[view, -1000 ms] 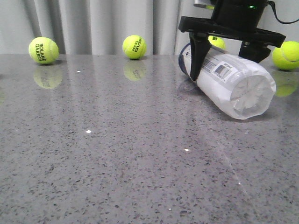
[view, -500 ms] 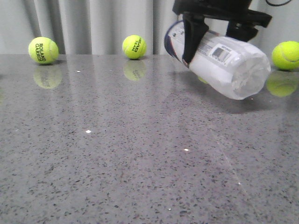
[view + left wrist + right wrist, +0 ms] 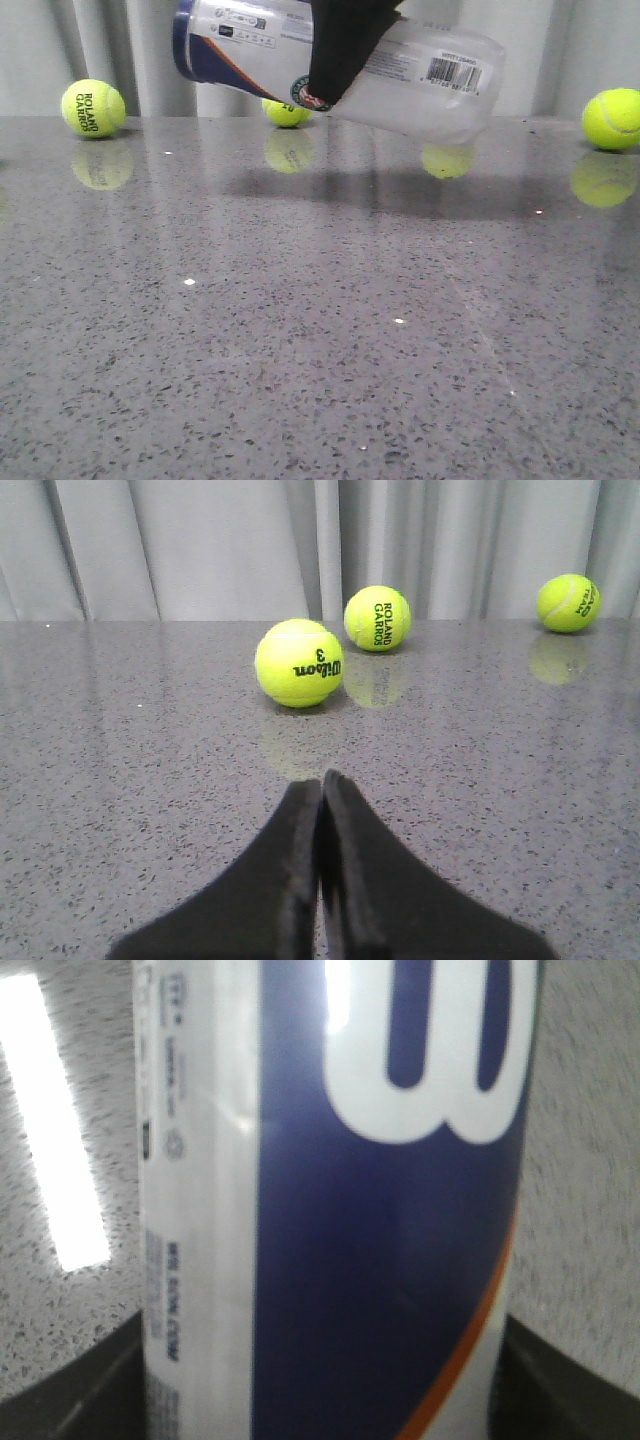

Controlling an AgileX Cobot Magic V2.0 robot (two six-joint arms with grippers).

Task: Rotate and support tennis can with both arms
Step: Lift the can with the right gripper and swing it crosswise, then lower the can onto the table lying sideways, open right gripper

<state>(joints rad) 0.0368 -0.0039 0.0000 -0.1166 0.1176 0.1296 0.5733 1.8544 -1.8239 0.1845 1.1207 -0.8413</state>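
Observation:
The tennis can (image 3: 420, 75) hangs in the air above the table, lying almost level across the front view. Its navy end with the orange stripe points left and its barcode end points right. My right gripper (image 3: 335, 60) is shut on its middle; one black finger crosses the can beside the green emblem. In the right wrist view the can (image 3: 330, 1210) fills the frame between the two fingers (image 3: 80, 1385). My left gripper (image 3: 322, 785) is shut and empty, low over the table, and does not show in the front view.
Tennis balls lie along the back by the grey curtain: one at the left (image 3: 93, 108), one half hidden behind the can (image 3: 283, 113), one at the right (image 3: 612, 118). In front of the left gripper lie a Wilson ball (image 3: 298, 662) and two more (image 3: 377, 618) (image 3: 567, 602).
The right gripper lifted the can off the table and carried it up and left. The can turned from base-toward-camera to lying crosswise, navy end left.

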